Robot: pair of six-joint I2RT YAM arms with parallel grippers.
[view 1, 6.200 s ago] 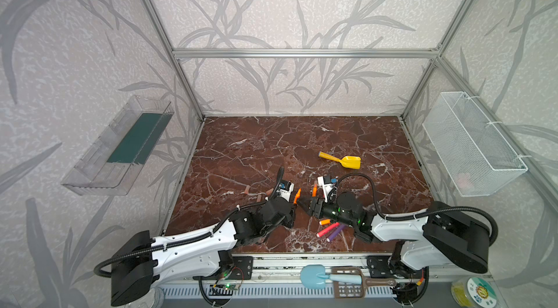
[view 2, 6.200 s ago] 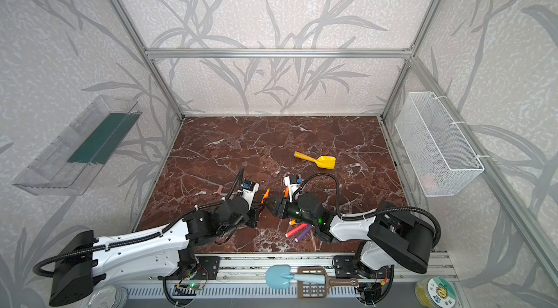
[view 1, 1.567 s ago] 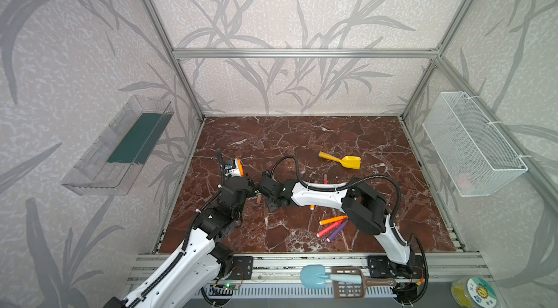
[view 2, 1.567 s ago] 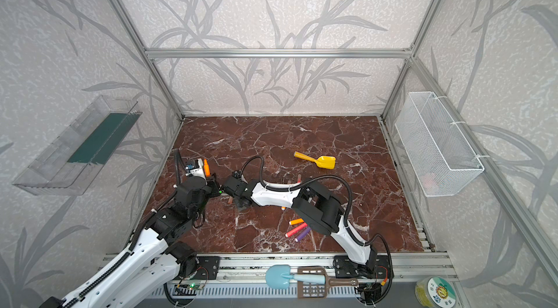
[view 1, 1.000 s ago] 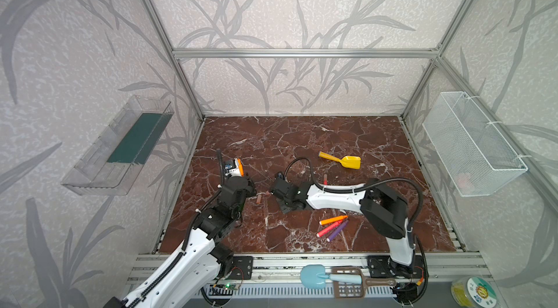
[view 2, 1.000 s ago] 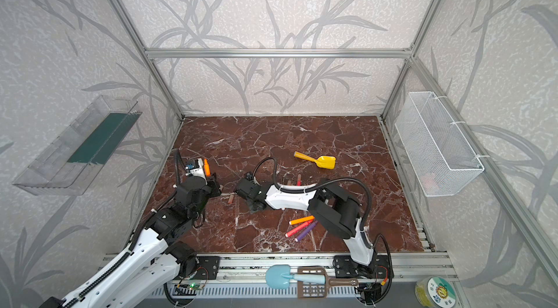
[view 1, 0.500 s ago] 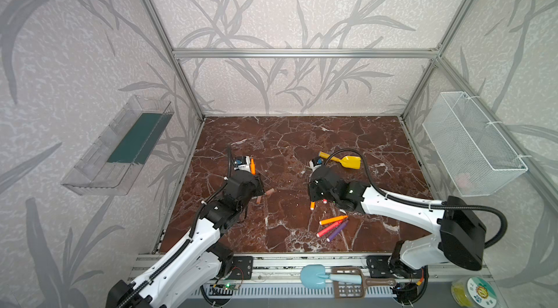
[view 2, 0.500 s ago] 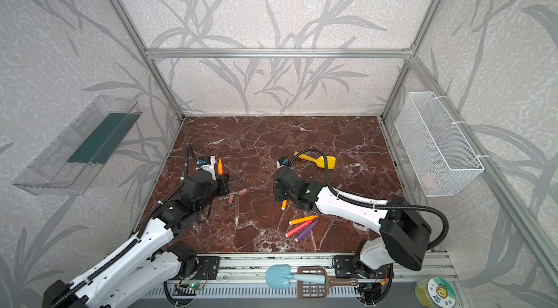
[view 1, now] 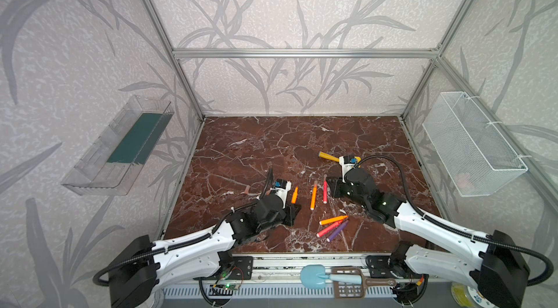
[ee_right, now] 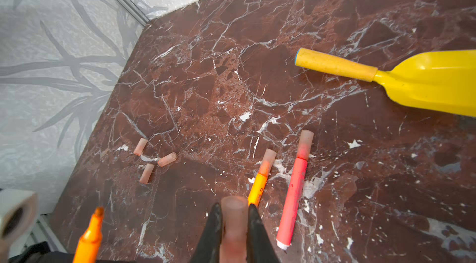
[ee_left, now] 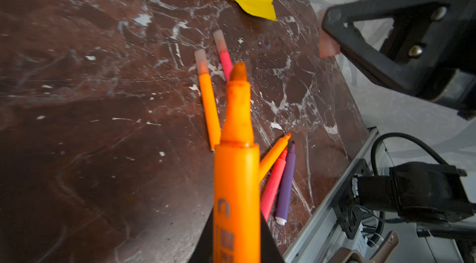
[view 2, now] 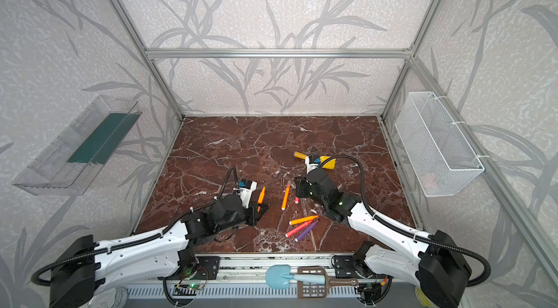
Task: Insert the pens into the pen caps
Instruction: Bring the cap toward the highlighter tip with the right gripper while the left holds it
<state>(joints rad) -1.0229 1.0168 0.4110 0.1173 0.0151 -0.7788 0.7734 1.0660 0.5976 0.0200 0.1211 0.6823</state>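
Since half a second ago the left hand [view 1: 292,207] has swung in from the left side of the worktop [view 1: 271,146] toward its middle. The right hand [ee_right: 234,225] has drawn slightly toward the right edge, so the two now face each other.

The left hand is clenched on an orange pen [ee_left: 237,171], bare tip outward. The right hand grasps a pen cap [ee_right: 234,207], whose end sticks out past the fingertips. Pen tip and cap are near but apart, and two capped pens [view 1: 313,197] lie on the worktop below the gap.

To join them well, I would first line the cap's open mouth up on the pen's axis, then push straight along it. Both grips should stay firm so neither part tilts. Whether the mouth faces the pen I cannot tell.

Three loose caps [ee_right: 167,159] lie near the left edge, and three uncapped pens [view 1: 332,220] lie near the front edge.
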